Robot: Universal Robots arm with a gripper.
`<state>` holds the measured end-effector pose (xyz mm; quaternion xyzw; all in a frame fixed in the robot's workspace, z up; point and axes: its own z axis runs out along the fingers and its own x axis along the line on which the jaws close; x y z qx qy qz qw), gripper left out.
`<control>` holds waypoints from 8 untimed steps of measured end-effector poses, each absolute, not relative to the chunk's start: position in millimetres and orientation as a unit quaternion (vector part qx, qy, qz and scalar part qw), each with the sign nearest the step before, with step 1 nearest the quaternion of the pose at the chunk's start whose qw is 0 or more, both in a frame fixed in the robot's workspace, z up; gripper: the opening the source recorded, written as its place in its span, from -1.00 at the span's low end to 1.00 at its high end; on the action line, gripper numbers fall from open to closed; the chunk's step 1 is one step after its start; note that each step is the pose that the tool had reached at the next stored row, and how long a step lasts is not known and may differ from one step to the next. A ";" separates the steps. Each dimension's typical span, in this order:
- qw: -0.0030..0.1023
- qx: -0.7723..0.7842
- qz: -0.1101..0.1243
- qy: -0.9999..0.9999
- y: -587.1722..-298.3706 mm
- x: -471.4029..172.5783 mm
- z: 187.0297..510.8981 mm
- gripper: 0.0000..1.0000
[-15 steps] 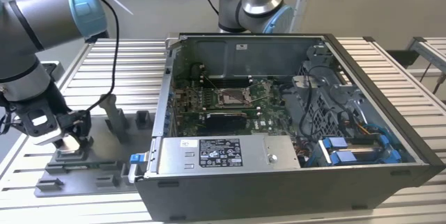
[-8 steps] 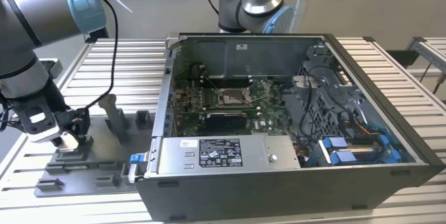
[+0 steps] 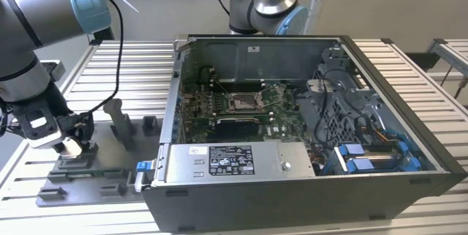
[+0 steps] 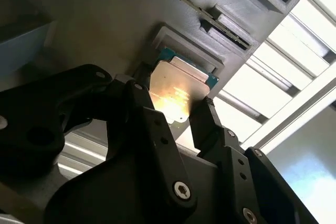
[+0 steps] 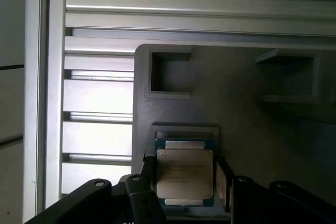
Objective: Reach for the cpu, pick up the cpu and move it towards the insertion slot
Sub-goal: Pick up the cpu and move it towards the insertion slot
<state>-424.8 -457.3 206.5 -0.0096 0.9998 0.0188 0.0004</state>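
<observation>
The cpu (image 5: 185,174), a thin square chip with a silvery top and green edges, lies in a shallow recess of the grey plastic fixture plate (image 5: 247,124). My gripper (image 5: 185,184) hangs right over it. In both wrist views the two black fingers (image 4: 140,103) press against opposite edges of the cpu (image 4: 178,90), gripper (image 4: 173,109) shut on it. In the exterior view the gripper (image 3: 69,146) is low over the fixture plate (image 3: 80,183) at the exterior view's left. The insertion slot (image 3: 244,102), a silver-framed socket, sits on the motherboard inside the open computer case (image 3: 307,191).
Grey upright blocks (image 3: 120,122) stand on the fixture plate between my gripper and the case wall. A second robot arm (image 3: 267,5) rises behind the case. The slatted aluminium table (image 3: 124,65) runs under everything. A power supply (image 3: 234,161) fills the case's near side.
</observation>
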 end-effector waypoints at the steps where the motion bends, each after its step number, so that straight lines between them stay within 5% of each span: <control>1: 0.000 -0.010 0.019 1.000 -457.3 -424.9 207.1 -1.00; 8: 0.000 -0.010 0.019 1.000 -457.3 -424.8 210.0 -1.00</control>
